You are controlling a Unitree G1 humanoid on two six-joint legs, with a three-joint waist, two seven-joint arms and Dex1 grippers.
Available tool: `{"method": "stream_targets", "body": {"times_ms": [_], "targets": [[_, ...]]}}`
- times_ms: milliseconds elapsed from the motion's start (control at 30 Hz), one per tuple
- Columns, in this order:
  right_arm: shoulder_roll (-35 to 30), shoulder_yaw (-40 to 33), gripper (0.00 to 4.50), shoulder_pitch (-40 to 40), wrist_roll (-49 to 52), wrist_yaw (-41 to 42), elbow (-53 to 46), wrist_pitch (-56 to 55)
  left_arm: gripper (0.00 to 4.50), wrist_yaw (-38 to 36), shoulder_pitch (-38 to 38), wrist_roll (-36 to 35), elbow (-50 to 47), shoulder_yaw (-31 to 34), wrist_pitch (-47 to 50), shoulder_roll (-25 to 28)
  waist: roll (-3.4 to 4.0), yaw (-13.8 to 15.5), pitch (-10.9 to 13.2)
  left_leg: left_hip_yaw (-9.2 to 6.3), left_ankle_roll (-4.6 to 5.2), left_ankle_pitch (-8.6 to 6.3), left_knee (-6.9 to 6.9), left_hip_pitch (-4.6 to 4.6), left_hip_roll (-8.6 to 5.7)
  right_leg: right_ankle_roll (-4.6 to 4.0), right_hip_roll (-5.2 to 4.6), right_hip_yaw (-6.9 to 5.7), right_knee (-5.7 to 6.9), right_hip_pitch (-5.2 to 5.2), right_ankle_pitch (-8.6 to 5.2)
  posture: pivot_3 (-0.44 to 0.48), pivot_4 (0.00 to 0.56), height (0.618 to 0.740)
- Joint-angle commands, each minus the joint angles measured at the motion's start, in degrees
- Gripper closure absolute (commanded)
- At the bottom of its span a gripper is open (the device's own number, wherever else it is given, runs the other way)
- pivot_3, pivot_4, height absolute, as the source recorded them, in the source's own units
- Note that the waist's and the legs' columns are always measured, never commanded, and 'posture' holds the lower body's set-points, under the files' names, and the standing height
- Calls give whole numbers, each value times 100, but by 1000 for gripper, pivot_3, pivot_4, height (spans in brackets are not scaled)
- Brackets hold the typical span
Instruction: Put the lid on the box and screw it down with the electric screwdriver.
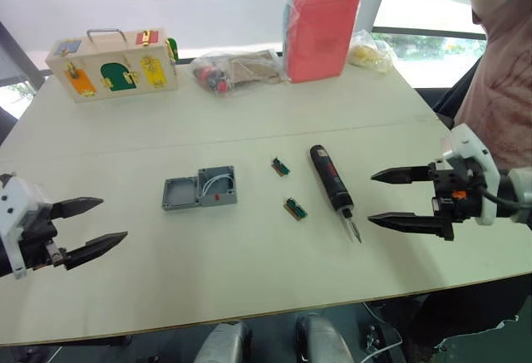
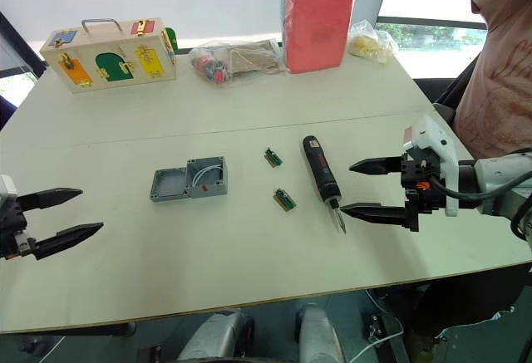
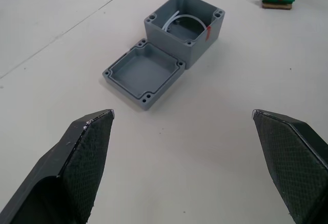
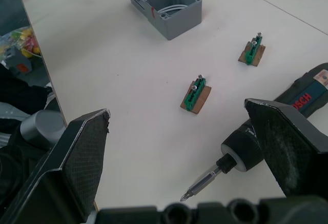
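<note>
Nothing done yet: lid (image 1: pixel 180 193) off, touching the box (image 1: pixel 218 185) at its 9 o'clock mid-bench (image 1: pixel 249 280); both claws (image 1: pixel 90 228) (image 1: pixel 399 200) wide open, empty; next, grab lid.

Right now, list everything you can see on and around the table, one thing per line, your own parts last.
lid: 1, grey, lying open side up, touching the box's left side
box: 1, grey, white wires inside, a red mark outside, table centre
electric screwdriver: 1, black with red markings, lying flat right of centre, bit toward the near edge
screw holders: 2, green, between box and screwdriver
wooden box: 1, coloured doors, far left
red-pink case: 1, bagged, far centre
bag of parts: 1, clear, beside the case
yellow bag: 1, far right
table: 1, cream
person: 1, pink shirt, right
left claw: open, near left
right claw: open, by the bit
</note>
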Motion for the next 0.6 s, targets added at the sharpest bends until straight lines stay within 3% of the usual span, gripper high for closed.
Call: {"method": "stream_targets", "body": {"times_ms": [33,600], "targets": [[2,-35,0,-98,-21,11,-24,-32,61,49,-66,8,-106,-9,-56,-36,2,-6,1,1,0,0,0,0,0,0,0,1,0,0,0,0,150,740],[100,1,0,-105,-83,-179,-127,32,61,176,-452,34,-73,-363,-81,-92,7,-7,4,0,0,0,0,1,1,1,1,0,0,0,2,0,150,740]]}}
